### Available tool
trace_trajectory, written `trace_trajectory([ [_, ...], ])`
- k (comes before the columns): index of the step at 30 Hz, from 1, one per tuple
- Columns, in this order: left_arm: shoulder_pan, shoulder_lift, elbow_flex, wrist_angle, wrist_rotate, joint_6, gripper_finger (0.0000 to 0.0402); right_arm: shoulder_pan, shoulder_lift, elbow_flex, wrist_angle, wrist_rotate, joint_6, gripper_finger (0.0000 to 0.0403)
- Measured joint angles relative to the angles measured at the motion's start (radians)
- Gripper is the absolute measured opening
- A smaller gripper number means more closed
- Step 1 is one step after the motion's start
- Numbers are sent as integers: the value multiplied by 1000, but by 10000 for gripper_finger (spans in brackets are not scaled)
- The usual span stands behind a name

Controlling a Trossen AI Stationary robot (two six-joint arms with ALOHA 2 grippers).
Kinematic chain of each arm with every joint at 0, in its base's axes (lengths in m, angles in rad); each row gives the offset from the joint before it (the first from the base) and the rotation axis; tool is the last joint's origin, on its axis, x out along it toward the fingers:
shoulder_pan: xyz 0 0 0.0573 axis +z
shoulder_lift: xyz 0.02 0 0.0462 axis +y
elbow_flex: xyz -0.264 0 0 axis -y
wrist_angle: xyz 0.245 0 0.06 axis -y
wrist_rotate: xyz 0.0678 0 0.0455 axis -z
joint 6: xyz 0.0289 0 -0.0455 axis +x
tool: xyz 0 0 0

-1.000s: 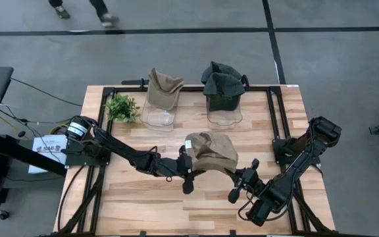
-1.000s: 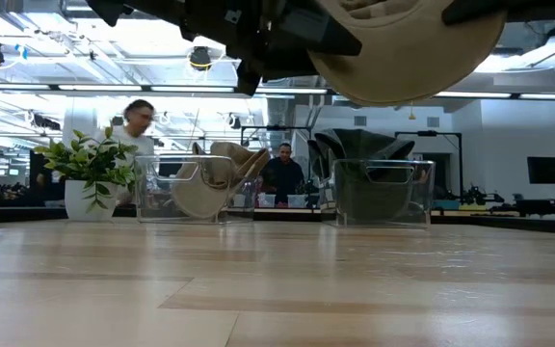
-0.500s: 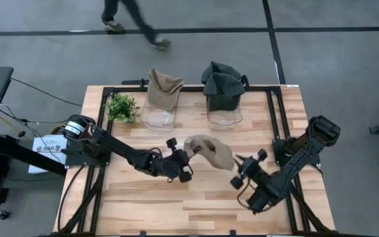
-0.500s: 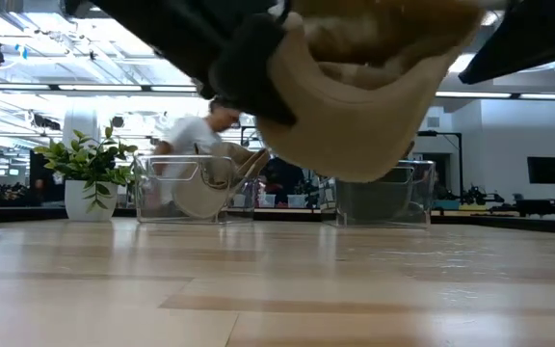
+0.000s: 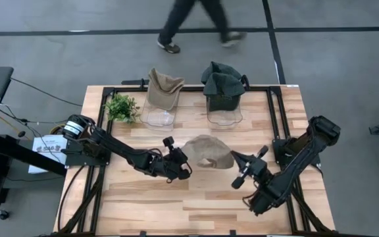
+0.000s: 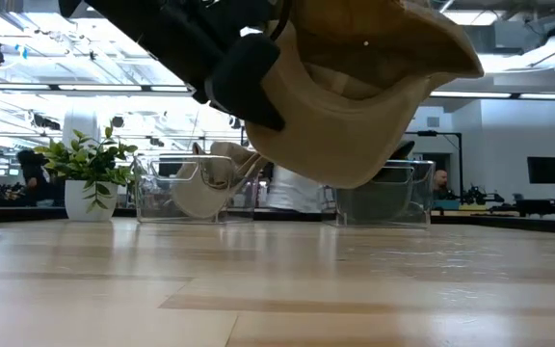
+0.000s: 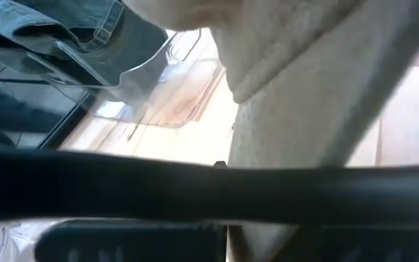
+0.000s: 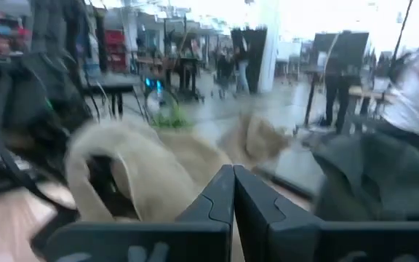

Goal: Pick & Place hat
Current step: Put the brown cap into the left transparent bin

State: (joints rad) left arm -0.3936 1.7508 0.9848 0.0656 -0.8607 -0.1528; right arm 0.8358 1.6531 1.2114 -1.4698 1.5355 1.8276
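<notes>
Tan hat (image 5: pixel 207 152), soft, light & floppy, hangs off left end effector (image 5: pixel 178 160) pinched tight on its edge; right end effector (image 5: pixel 243 172) closed empty beside hat; grab brim.

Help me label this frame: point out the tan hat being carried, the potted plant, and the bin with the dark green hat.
tan hat (image 5: pixel 207 152), high view, on its crown.
potted plant (image 5: pixel 122 107), high view, on its leaves.
bin with the dark green hat (image 5: pixel 225 117), high view, on its clear front wall.
</notes>
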Motion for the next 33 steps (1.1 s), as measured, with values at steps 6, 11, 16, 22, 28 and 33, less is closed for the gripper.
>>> trace_trajectory([
  [6, -1, 0, 0, 1, 1, 7, 12, 2, 0, 66, 415, -9, -520, 0],
  [11, -1, 0, 0, 3, 3, 6, 11, -18, 3, 69, 911, -172, -1156, 0],
  [16, -5, 0, 0, 10, 33, 6, 11, -123, -15, 69, 955, -393, -1356, 0],
  [22, -27, 0, 0, 14, 35, 14, 11, -295, -17, 69, 845, -640, -1365, 0],
  [28, -32, 0, 1, 20, 52, 14, 12, -412, -20, 69, 665, -480, -1325, 0],
  [33, -30, 0, 2, 31, 76, 10, 12, -457, -23, 69, 534, -301, -1184, 0],
])
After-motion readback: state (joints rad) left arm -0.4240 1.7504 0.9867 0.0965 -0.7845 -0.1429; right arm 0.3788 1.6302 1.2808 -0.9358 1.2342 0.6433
